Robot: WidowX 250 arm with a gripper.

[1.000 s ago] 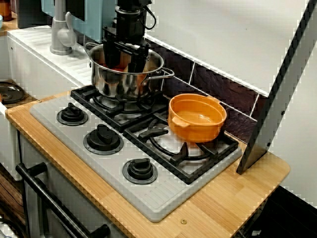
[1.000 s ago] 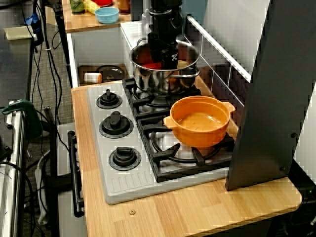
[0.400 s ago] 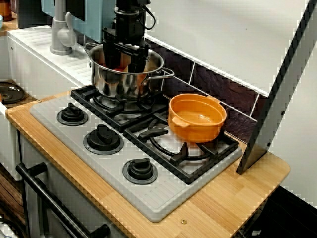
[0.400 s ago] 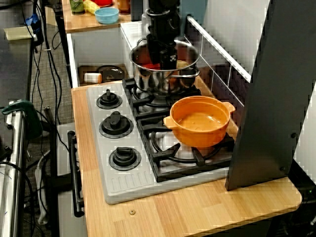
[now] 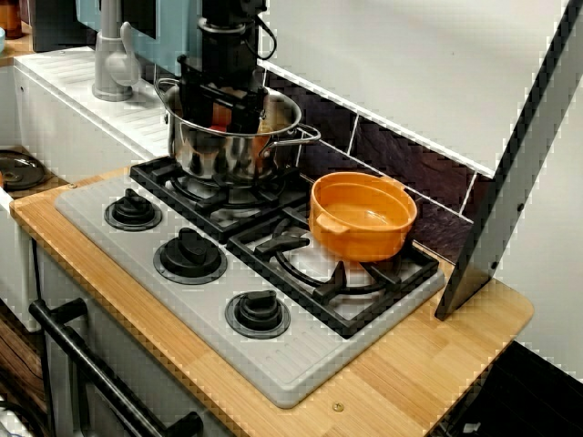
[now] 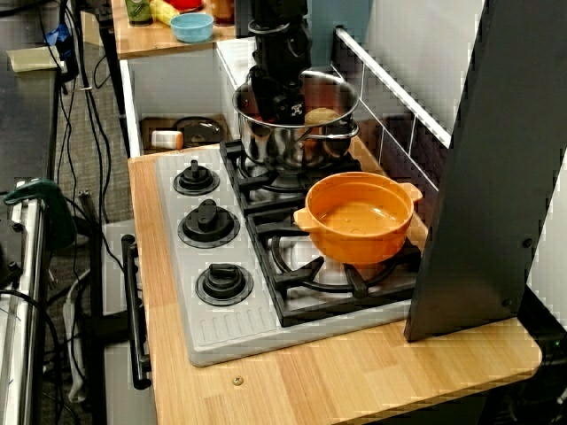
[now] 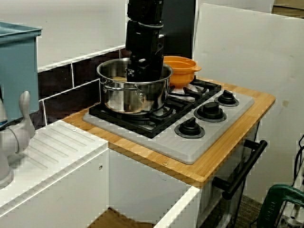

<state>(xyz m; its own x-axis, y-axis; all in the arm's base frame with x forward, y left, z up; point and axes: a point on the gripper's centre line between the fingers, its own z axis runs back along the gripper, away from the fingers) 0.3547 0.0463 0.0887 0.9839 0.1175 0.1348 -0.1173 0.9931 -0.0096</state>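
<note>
Black tool [image 5: 219, 107]: mine, hanging nose-down in the mouth of the steel pot [image 5: 219, 157], fingertips just below the rim.
Grip: I cannot tell whether my fingers are apart or clamped. From the knob side an orange-red piece [image 5: 221, 116] shows between them, but the contact itself is hidden.
Change: a second ago I sat just as deep but nearer the pot's middle. Now I am closer to its back-left wall.
Orange-red piece: along the hob it showed low in the pot beside me a second ago, and that spot now reads dark. I judge it is only hidden.
Meaning: the work is still inside the pot, and nothing has crossed the rim.
Tan piece [image 6: 321, 115]: lies in the pot on the wall side, apart from me.
Steel pot: on the rear burner, unmoved.
Orange pot [image 5: 364, 223]: on the next burner, empty, well apart from me.
Hob [image 5: 137, 264]: sits on the wooden counter [image 5: 428, 355].
</note>
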